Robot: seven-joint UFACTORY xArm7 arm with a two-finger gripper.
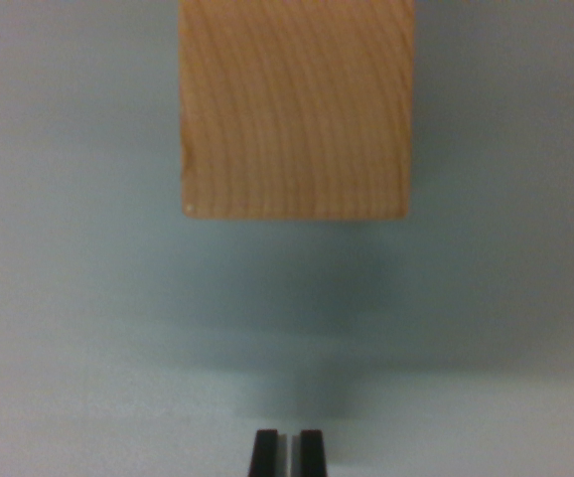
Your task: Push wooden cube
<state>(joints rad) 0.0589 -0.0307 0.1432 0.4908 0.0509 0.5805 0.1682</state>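
Below wooden cube [295, 107]: gripper [287, 452] nearly closed; bare gap between.

Plain pale grey-blue surface [78, 298], softly lit, blurred shadow across middle

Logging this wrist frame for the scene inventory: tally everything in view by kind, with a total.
Light-brown wooden cube with visible grain: 1
Black gripper fingers, nearly closed with a thin gap, at the bottom edge: 2
Pale grey-blue table surface: 1
Total: 4
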